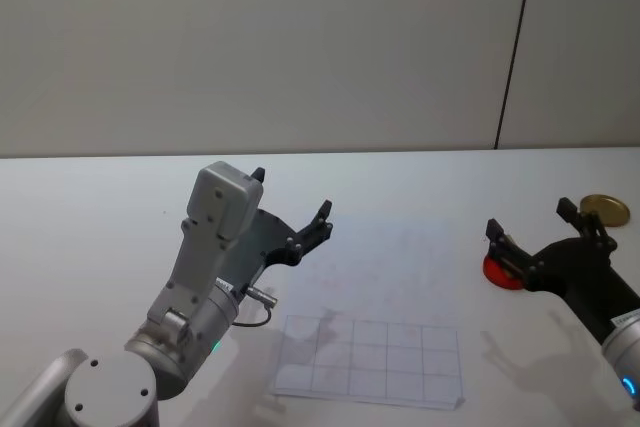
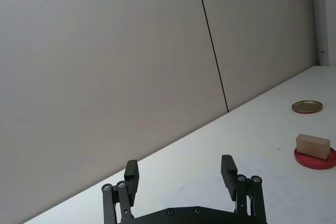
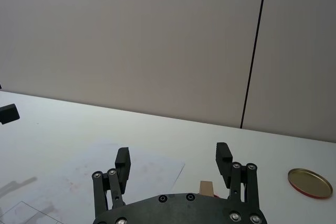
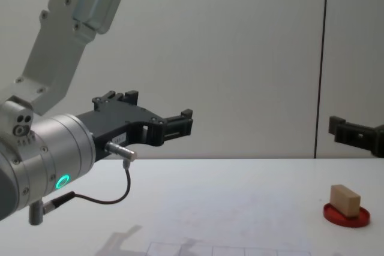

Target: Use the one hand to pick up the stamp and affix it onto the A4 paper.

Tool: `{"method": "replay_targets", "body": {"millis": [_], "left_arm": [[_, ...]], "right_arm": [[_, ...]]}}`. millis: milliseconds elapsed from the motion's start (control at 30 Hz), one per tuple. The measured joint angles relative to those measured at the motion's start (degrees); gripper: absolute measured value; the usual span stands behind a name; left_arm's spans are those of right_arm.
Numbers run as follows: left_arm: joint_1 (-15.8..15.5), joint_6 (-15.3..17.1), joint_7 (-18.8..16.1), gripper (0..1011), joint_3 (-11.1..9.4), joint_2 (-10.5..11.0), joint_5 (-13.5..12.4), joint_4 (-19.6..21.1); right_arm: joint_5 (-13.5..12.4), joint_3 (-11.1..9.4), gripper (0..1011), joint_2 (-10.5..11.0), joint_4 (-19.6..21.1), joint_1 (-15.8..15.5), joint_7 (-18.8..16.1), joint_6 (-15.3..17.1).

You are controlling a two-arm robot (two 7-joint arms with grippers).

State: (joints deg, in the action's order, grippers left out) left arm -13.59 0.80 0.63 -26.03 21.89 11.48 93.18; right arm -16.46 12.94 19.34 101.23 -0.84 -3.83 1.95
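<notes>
Stamp (image 4: pixel 345 199) rests on red ink pad (image 4: pixel 347 215), right hand (image 3: pixel 173 156) hovering above it, fingers apart — off-centre closing could tip stamp or drag pad. Left hand (image 1: pixel 291 194), also spread, idles raised beside A4 paper (image 1: pixel 390 287).

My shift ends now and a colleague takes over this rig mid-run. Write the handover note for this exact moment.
Right gripper: open, empty, raised above the table on its right side, close to the stamp but not touching it.
Left gripper: open, empty, held up over the left side, idle.
Stamp: lying on the red ink pad, to the right of the paper.
A4 paper: flat at mid-table, grid edge nearest the robot.
Done: nothing gripped yet.
Left: close the right gripper on the stamp, lift it, carry it to the paper, press it down.
</notes>
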Motion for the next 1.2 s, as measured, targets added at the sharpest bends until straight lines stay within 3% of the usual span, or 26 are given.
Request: {"method": "replay_targets", "body": {"millis": [1200], "left_arm": [[0.0,0.0,0.0,993,0.0,0.0,0.0,0.0]], "right_arm": [[0.0,0.0,1001,0.0,0.0,0.0,0.0,0.0]]}}
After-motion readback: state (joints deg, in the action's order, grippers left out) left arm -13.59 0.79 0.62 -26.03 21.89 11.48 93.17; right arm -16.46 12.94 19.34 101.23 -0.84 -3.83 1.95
